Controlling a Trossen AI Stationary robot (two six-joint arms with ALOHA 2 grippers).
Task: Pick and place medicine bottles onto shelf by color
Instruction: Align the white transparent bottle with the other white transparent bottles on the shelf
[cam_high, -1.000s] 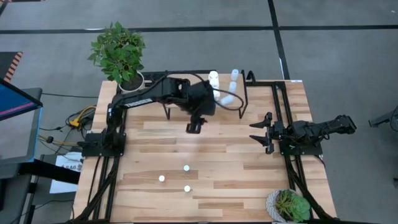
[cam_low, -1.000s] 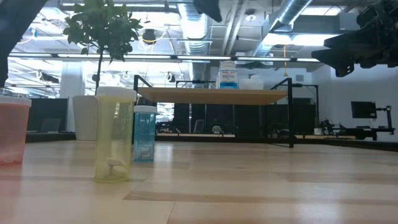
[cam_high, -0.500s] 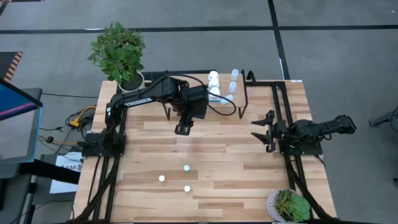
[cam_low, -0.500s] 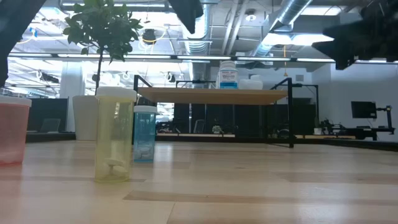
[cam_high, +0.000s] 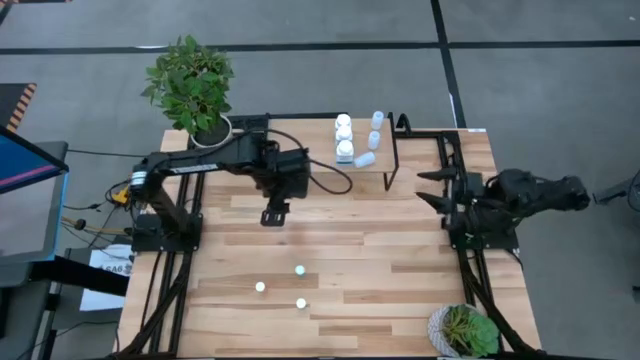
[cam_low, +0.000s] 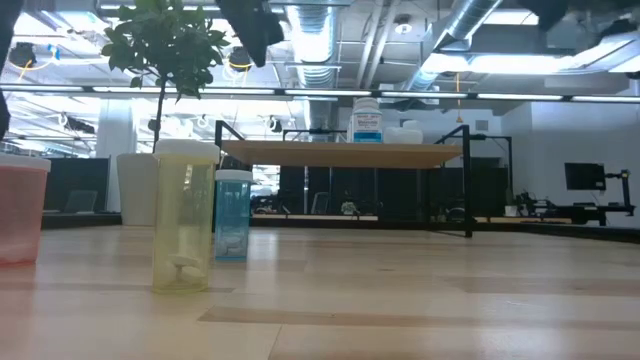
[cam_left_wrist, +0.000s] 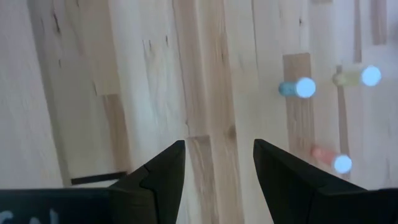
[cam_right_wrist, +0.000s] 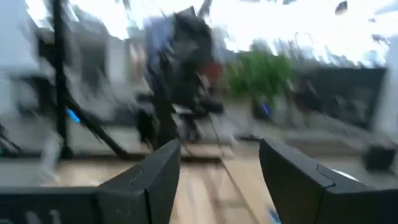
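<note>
Moved since a second ago: my left tool (cam_high: 273, 215) has swung away from the shelf (cam_high: 385, 150) toward the left side of the worktop (cam_high: 380, 290); my right tool (cam_high: 432, 188) has pulled up nearer the shelf's frame.

High view, left arm: it reaches in from the left edge, tool hanging over bare wood, empty, well apart from every bottle.
High view, right arm: it is rising at the right edge, tool pointing inward, just beside the black frame.
High view, shelf: six bottles at the far edge, a cluster of white ones (cam_high: 343, 137) and pale ones (cam_high: 375, 128), one of them lying on its side (cam_high: 364, 159).
High view, near side: three small bottles (cam_high: 299, 269) stand on the worktop, well apart from the shelf.
High view, plants: a leafy one (cam_high: 190, 85) at the far left corner, a small one (cam_high: 464, 330) at the near right corner.

Low view: a yellow bottle (cam_low: 184, 217), a blue bottle (cam_low: 233, 214) and a reddish one (cam_low: 20, 210) stand close to the lens; the shelf board (cam_low: 345, 153) carries a white labelled bottle (cam_low: 367, 120).

Left wrist view: my fingers (cam_left_wrist: 165, 171) are spread, nothing between them; blue (cam_left_wrist: 297, 88), yellow (cam_left_wrist: 357, 77) and reddish (cam_left_wrist: 329, 158) bottles sit ahead.

Right wrist view: blurred; fingers (cam_right_wrist: 158, 171) spread and empty.
</note>
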